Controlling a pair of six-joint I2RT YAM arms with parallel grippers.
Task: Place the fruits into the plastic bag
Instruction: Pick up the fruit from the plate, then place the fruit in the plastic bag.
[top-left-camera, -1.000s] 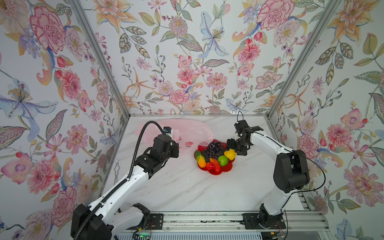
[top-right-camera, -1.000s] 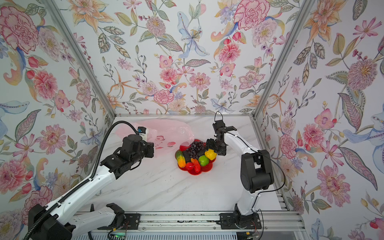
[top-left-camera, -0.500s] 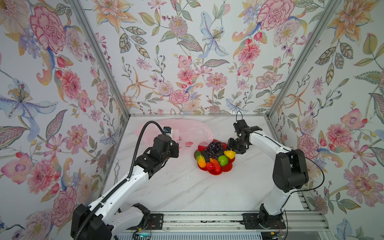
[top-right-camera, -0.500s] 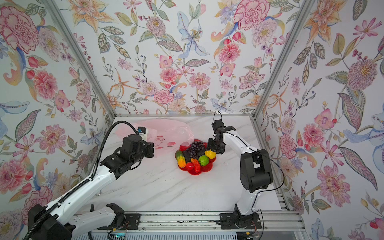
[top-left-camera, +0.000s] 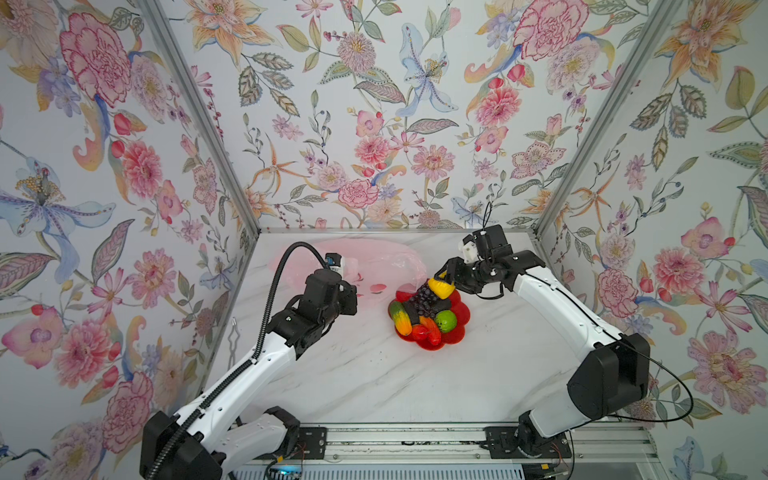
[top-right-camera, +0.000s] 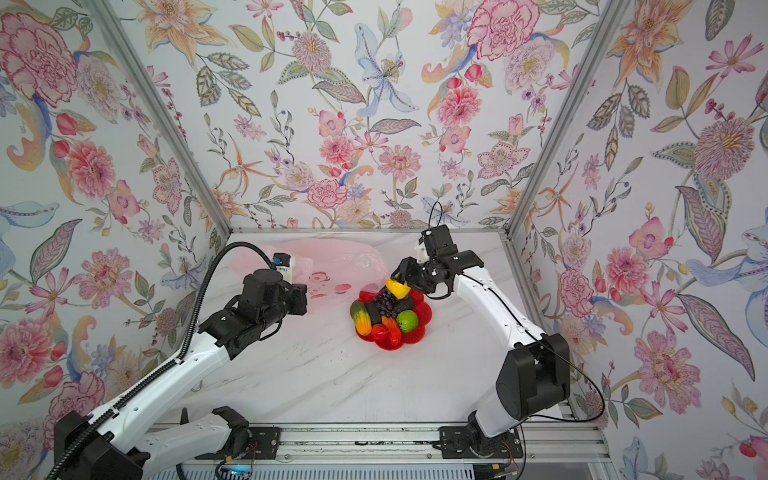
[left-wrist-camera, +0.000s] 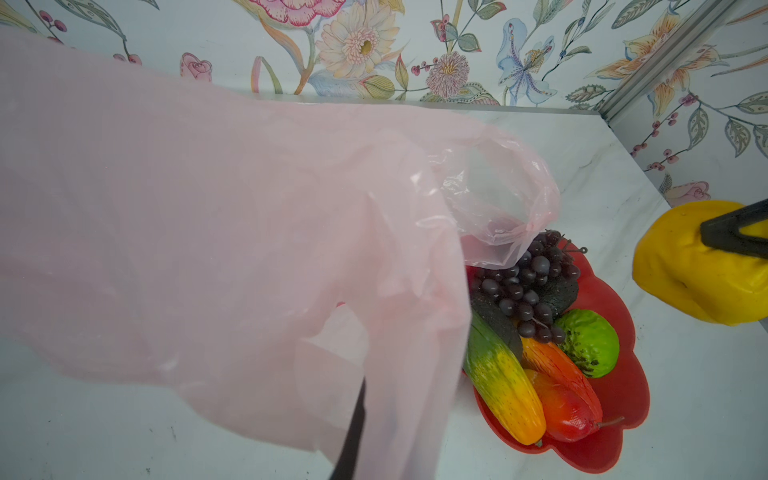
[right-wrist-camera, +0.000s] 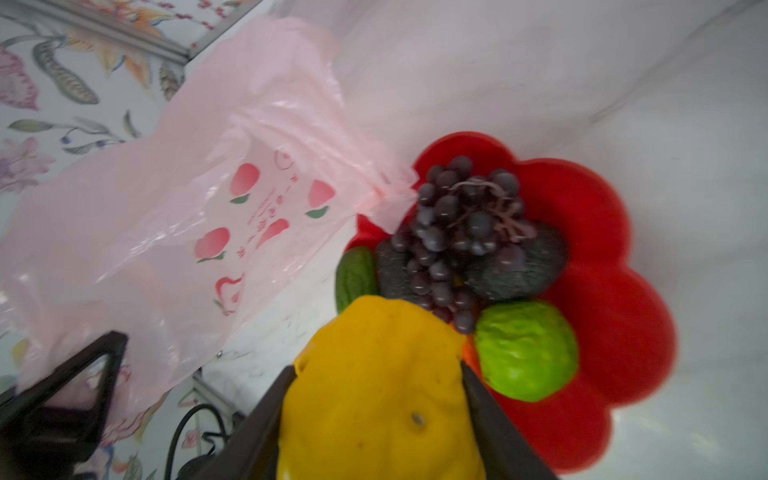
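Observation:
My right gripper (top-left-camera: 443, 283) (right-wrist-camera: 377, 368) is shut on the yellow ribbed fruit (top-left-camera: 440, 288) (top-right-camera: 396, 287) (right-wrist-camera: 374, 399) and holds it in the air over the back edge of the red plate. The rest of the fruits lie on that plate: the purple grape bunch (top-left-camera: 424, 298) (left-wrist-camera: 528, 286), a green round one (top-left-camera: 446, 321) (right-wrist-camera: 525, 349), a green-orange long one (top-left-camera: 400, 318) (left-wrist-camera: 503, 390) and a red one (left-wrist-camera: 561, 411). The pink plastic bag (top-left-camera: 382, 262) (top-right-camera: 332, 262) (right-wrist-camera: 199, 199) lies at the back. My left gripper (left-wrist-camera: 365, 419) is shut on its handle and lifts it.
The red flower-shaped plate (top-left-camera: 462, 330) (left-wrist-camera: 623, 415) stands mid-table, and the bag's edge touches its back rim. Floral walls close in the left, back and right sides. A metal rail (top-left-camera: 415, 436) runs along the front. A thin metal clip (top-left-camera: 235, 345) hangs by the left wall.
My right gripper has closed on the yellow fruit and lifted it off the plate's right side, up and toward the bag. The left arm has stayed still.

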